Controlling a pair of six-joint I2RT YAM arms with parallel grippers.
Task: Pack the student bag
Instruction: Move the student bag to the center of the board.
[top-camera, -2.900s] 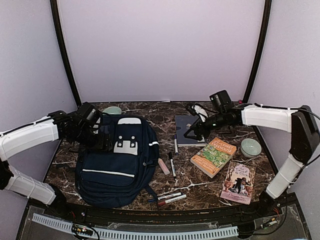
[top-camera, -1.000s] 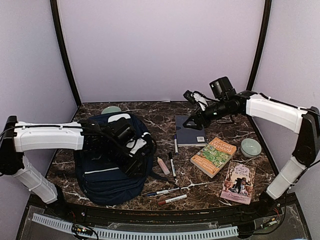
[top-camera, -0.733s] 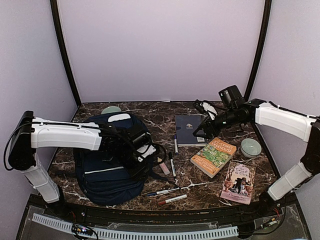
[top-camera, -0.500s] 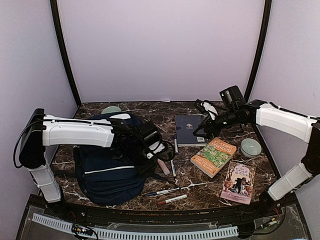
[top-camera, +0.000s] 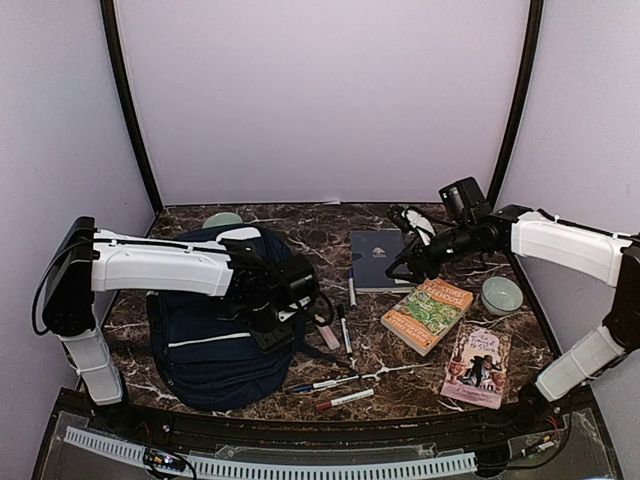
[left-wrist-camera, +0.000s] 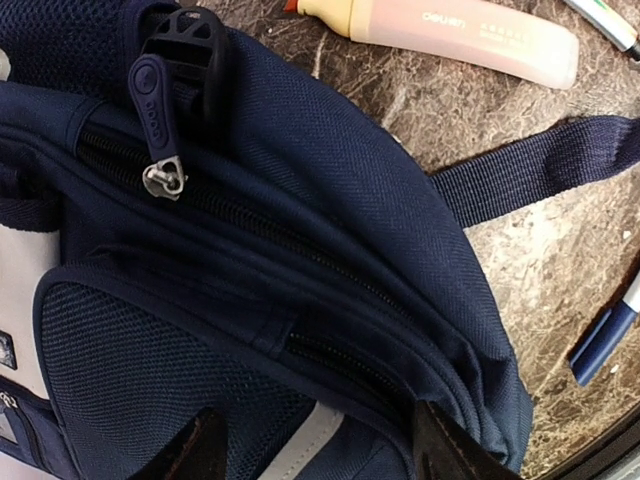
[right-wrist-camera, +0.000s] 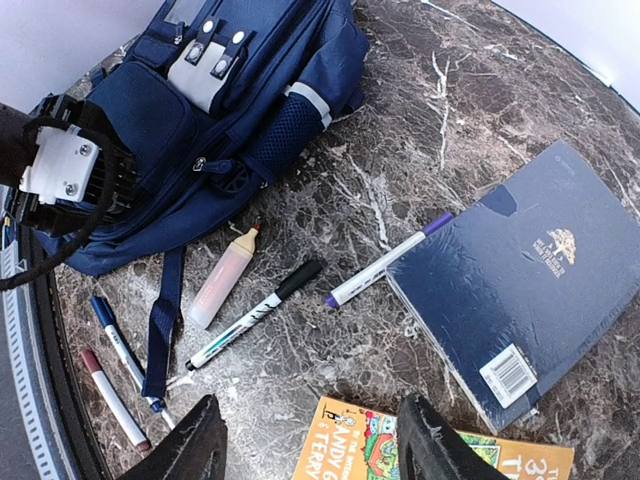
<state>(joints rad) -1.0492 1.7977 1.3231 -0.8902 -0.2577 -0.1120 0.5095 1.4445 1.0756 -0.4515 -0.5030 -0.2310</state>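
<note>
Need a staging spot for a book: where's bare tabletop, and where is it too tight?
Bare: the back-centre marble between the student bag and the navy hardcover; also the front strip between the red marker and the purple paperback. Crowded: the lane between the bag and the orange paperback, with highlighter, black pen and purple-capped marker.

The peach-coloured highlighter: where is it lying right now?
In the top view the highlighter lies near the middle of the marble table, just beside the student bag, between it and a black-capped marker.
</note>
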